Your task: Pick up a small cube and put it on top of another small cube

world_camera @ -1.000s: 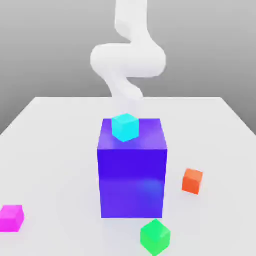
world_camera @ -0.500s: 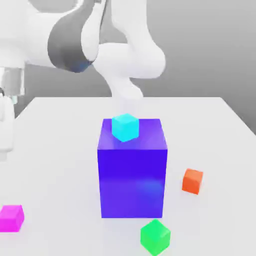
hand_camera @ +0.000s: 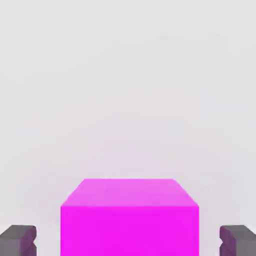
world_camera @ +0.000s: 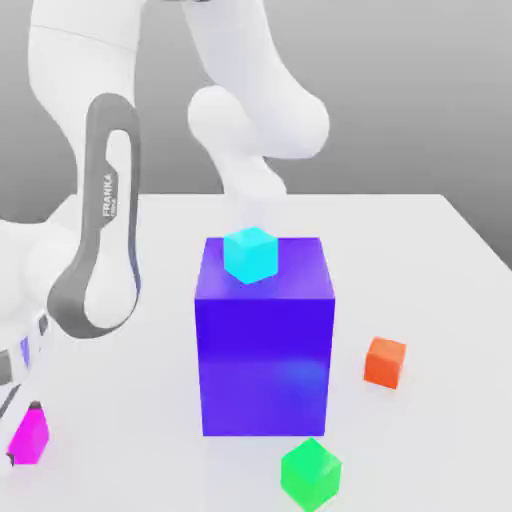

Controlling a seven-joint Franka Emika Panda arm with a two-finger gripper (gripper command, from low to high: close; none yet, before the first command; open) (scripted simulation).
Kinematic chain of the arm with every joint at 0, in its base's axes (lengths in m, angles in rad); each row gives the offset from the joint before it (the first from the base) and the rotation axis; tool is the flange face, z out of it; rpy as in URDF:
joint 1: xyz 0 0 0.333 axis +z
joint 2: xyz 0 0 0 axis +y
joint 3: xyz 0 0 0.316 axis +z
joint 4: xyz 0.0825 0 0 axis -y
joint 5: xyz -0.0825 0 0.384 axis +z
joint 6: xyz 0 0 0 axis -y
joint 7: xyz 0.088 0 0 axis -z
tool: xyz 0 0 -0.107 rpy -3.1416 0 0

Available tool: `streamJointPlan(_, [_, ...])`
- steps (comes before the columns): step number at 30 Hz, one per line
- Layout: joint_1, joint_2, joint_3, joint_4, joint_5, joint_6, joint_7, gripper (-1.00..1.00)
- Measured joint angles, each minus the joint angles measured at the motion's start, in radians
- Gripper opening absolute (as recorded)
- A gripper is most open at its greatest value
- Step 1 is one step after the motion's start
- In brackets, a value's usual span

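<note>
Since half a second ago, the arm has swung down over the pink cube (hand_camera: 129, 220) at the desk's (world_camera: 440, 270) near corner, exterior view's left. End effector (hand_camera: 128, 241) open, fingers either side, not touching. Green cube (world_camera: 311, 473) waits nearby, before the blue block (world_camera: 265, 350).

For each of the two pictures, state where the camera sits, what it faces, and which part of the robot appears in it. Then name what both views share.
Exterior view: off the arm, above table height, looking across at the blue block; the white arm bends down at this view's left.
Hand view: on the hand, facing the magenta cube, one dark fingertip on each side, gaps visible.
Shared: the magenta cube and the table.
</note>
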Motion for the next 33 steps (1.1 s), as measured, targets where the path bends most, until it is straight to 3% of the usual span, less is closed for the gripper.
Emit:
streamJointPlan(4, [0.001, -0.004, -0.001, -0.001, 0.000, -0.003, 0.000, -1.00])
streamJointPlan(9, [0.031, -0.156, -0.031, -0.036, -0.052, -0.119, 0.027, -1.00])
streamJointPlan(27, [0.317, -0.371, 0.394, -0.159, -0.212, -0.211, -0.649, -1.00])
streamJointPlan(32, [0.366, -0.237, 0.369, -0.157, -0.318, -0.087, -0.622, -1.00])
streamJointPlan(33, [0.374, -0.212, 0.358, -0.155, -0.336, -0.064, -0.610, 1.00])
